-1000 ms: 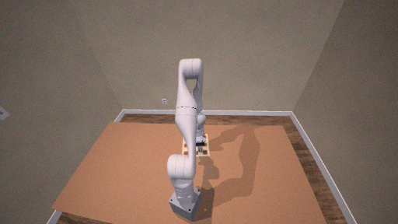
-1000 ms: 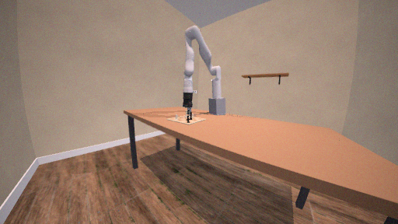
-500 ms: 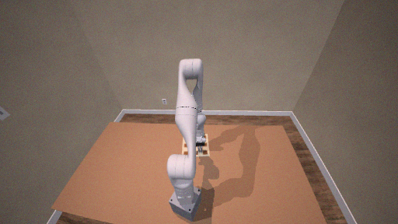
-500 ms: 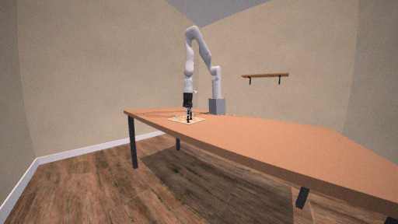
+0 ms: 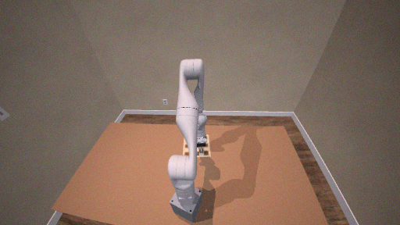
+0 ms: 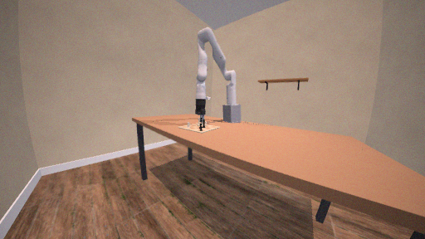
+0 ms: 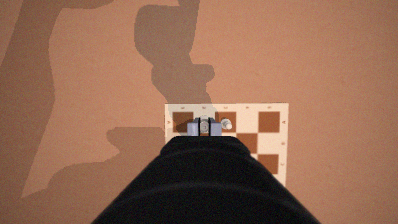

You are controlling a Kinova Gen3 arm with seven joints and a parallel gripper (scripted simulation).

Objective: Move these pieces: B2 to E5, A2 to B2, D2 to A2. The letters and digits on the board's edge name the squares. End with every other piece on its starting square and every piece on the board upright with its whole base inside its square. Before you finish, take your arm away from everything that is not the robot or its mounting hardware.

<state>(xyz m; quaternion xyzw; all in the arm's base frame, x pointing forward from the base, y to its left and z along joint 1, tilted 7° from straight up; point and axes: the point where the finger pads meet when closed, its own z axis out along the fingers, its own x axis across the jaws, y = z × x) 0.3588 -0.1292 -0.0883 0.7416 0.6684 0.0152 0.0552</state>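
A small chessboard with tan and brown squares lies on the brown table; it also shows in the top view [image 5: 197, 148] and the exterior view [image 6: 199, 127]. My gripper [image 7: 204, 124] stands over the board's far left part and is shut on a small grey piece [image 7: 204, 126], seen from above between the two fingers. A white piece [image 7: 226, 123] stands on the board just right of the fingers. In the exterior view the gripper [image 6: 202, 122] points straight down, close above the board. The wrist body hides the near part of the board. The square letters are too small to read.
The arm's grey base [image 5: 186, 205] stands on the table at its near edge in the top view. A wooden wall shelf [image 6: 283, 80] hangs far behind the table. The arm's shadow falls across the table beside the board.
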